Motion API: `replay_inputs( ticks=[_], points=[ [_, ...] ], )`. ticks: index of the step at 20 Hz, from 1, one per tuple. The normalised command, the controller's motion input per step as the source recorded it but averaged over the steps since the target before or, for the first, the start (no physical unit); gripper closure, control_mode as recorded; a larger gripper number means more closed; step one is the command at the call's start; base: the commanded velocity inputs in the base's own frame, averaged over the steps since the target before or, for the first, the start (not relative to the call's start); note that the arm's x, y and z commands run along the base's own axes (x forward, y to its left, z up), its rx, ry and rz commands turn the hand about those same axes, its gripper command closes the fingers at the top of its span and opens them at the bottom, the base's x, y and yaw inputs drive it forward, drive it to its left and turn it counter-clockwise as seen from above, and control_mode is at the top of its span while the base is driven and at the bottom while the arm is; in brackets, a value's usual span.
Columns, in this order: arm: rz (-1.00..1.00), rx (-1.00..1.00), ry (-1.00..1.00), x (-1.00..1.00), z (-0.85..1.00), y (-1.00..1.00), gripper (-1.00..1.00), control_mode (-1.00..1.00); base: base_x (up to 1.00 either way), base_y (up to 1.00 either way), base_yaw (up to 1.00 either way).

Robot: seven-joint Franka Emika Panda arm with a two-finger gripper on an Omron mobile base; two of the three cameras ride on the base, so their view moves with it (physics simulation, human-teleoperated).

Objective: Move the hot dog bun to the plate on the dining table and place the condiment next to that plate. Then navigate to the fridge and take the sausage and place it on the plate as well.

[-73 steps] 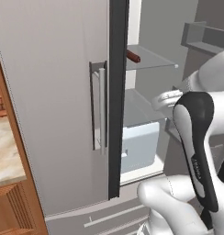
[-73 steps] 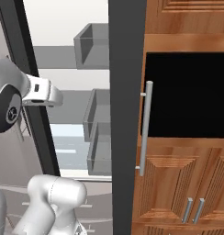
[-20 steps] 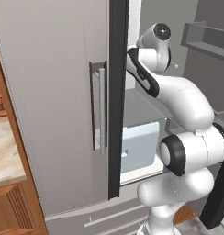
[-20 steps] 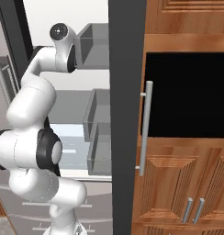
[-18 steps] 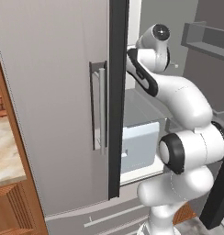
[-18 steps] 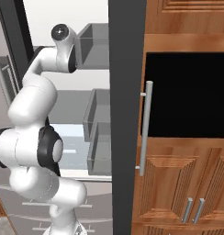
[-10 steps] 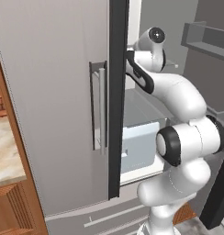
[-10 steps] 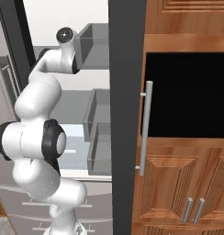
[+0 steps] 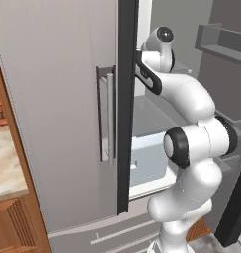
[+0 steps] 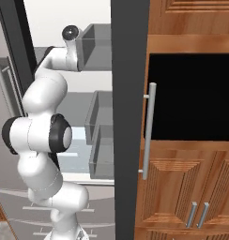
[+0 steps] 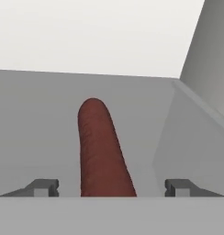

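The sausage (image 11: 102, 151), dark reddish-brown with a rounded far end, lies lengthwise on a grey shelf inside the fridge (image 9: 58, 123). In the hand view it runs straight away from me, its near end between my fingertips (image 11: 45, 186). My gripper (image 11: 111, 187) is open around it, with a clear gap on each side of the sausage. Both base views show my white arm (image 9: 177, 94) stretched up past the dark door edge (image 9: 126, 108) onto an upper shelf. The bun, the plate, the condiment and the dining table are out of view.
The fridge's side wall (image 11: 201, 105) rises close on the right of the shelf. Grey door bins (image 10: 100, 122) hang on the open right door (image 10: 128, 117). A white drawer (image 9: 147, 158) sits below. Wooden cabinets with a dark recess (image 10: 191, 93) stand to the right.
My arm has reached a little deeper and higher into the fridge over the last second. The base and the fridge doors have stayed put.
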Motion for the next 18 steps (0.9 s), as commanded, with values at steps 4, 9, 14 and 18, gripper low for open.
replay_inputs(
  ticks=[4, 9, 14, 18],
  points=[
    [0.00, 0.00, 0.01, -0.01, -0.35, 0.05, 1.00, -1.00, 0.00, 0.00, 0.00],
    [-0.02, 0.00, 0.00, -0.24, -0.27, 0.20, 1.00, -1.00, 0.00, 0.00, 0.00],
    [-0.07, 0.00, -0.09, -0.88, -0.01, 0.05, 1.00, -1.00, 0.00, 0.00, 0.00],
    [-0.13, 0.00, -0.09, -1.00, 0.00, -0.07, 1.00, -1.00, 0.00, 0.00, 0.00]
  ],
)
